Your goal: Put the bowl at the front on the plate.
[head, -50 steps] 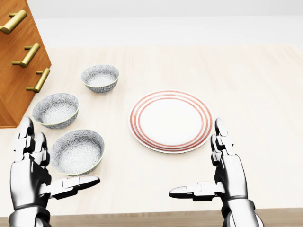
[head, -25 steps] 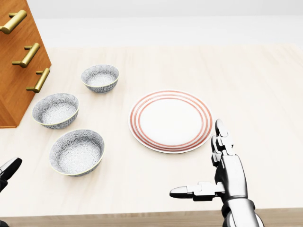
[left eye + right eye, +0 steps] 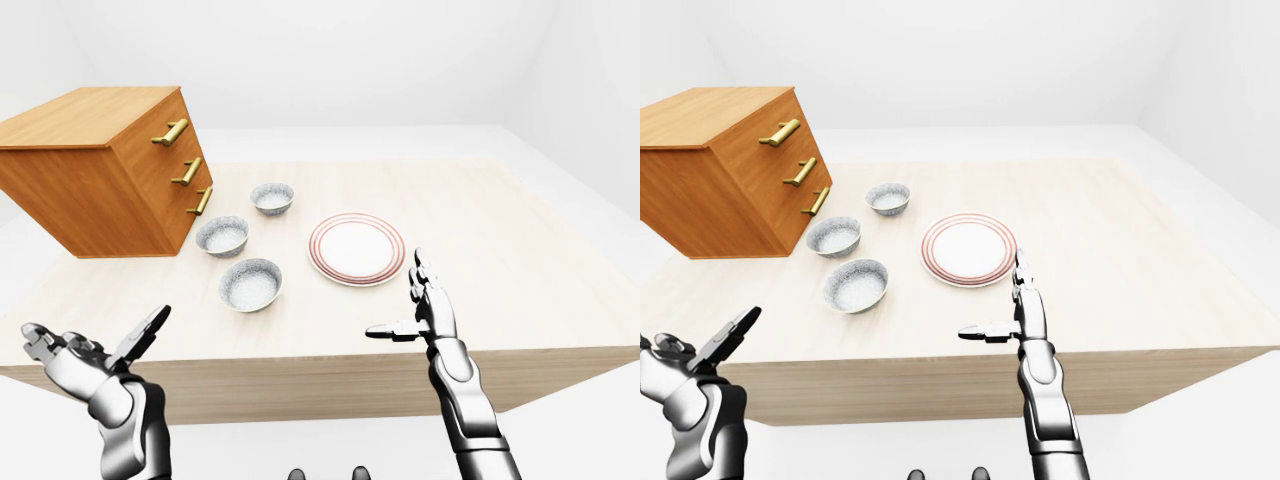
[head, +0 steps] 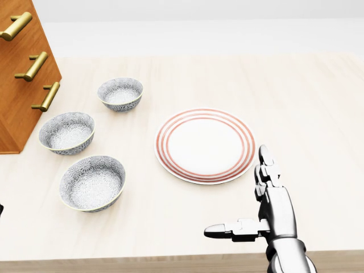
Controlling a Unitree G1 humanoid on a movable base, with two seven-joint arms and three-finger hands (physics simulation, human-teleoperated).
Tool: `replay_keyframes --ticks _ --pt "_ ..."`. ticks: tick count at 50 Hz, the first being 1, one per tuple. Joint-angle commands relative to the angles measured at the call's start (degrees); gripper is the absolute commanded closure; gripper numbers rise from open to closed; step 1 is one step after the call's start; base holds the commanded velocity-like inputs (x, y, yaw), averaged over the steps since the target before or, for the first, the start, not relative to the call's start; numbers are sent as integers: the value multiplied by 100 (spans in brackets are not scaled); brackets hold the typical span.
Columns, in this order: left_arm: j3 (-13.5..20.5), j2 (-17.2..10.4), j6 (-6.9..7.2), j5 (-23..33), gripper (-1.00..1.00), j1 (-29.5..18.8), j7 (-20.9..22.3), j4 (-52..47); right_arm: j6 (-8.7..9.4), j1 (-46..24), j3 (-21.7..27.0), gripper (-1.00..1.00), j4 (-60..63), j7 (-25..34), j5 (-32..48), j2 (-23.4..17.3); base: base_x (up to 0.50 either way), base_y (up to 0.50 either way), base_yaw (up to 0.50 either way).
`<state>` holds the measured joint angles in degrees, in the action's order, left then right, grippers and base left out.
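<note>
Silver-grey left hand (image 3: 92, 362): lowest in the left-eye view at 7 o'clock, its fingers reaching over the table's near edge. Its fingers are spread wide, palm tipped up, holding nothing. It has swung out to the left.
Right hand (image 4: 276, 215): over the table at 5 o'clock from the plate. Its fingers are straight and wide, thumb out toward 9 o'clock, empty. It looks parked clear of the plate so the landing spot is open.
Table (image 4: 307, 96): pale wood, carrying all the crockery.
Front bowl (image 4: 92, 183): grey, patterned and upright on the table at 8 o'clock from the plate, apart from it. It is the nearest of the three to the robot, so it is the task's bowl, and it is not yet moved. It lies on the left hand's side, which likely makes that the hand to take it.
Plate (image 4: 205, 145): white with red rings, flat, nothing on it.
Middle bowl (image 4: 67, 132): at 11 o'clock from the front bowl, near but not touching. A lift should go up before across to avoid knocking it.
Far bowl (image 4: 120, 93): at 1 o'clock from the middle bowl, well away from the work.
Chest of drawers (image 3: 100, 170): orange wood with brass handles (image 4: 35, 66), at 10 o'clock on the table, just beside the middle bowl. It crowds any approach from 9 o'clock.
</note>
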<state>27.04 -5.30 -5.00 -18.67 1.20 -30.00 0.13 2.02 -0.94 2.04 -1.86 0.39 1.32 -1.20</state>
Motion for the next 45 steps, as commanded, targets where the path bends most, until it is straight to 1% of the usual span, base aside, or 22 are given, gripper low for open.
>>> replay_keyframes --ticks 1,27,28,29,30,31,34,36,37,39,40,41,42,44,45 --pt "72 56 0 32 -100 80 0 -163 78 -8 -3 -100 5 -19 29 -2 0 0 0" --pt "83 66 0 40 -100 75 0 -165 78 -8 -1 -100 5 -18 31 0 0 0 0" --pt "86 71 0 42 -100 100 0 -209 99 -12 -2 -100 -12 -50 73 -7 0 0 0" --pt "95 81 0 42 -100 131 0 -269 79 5 -4 -100 8 -38 68 -6 0 0 0" --pt "108 92 0 36 -100 152 0 -316 84 24 -6 -100 48 -19 48 0 0 0 0" --pt "120 102 0 30 -100 167 0 -347 134 43 -10 -100 110 -29 53 6 0 0 0" --pt "144 127 0 37 -100 172 0 -362 38 83 -25 -100 163 23 44 3 0 0 0" --pt "140 126 0 38 -100 147 0 -307 39 106 -51 -100 205 32 73 11 0 0 0" --pt "130 124 0 55 -100 114 0 -229 -14 87 -33 -100 136 42 62 4 0 0 0" --pt "122 120 0 49 -100 109 0 -200 2 100 -25 -100 180 44 49 9 0 0 0" --pt "116 118 0 47 -100 106 0 -177 -63 81 -7 -100 100 52 36 1 0 0 0" --pt "111 116 0 46 -100 103 0 -160 -43 84 -11 -100 116 49 39 4 0 0 0" --pt "106 112 0 41 -100 100 0 -140 36 102 -25 -100 198 36 52 13 0 0 0" --pt "99 106 0 21 -100 120 0 -158 -41 76 -4 -100 86 40 44 2 0 0 0" --pt "100 107 0 13 -100 130 0 -174 -20 87 -1 -100 119 -4 77 3 0 0 0"
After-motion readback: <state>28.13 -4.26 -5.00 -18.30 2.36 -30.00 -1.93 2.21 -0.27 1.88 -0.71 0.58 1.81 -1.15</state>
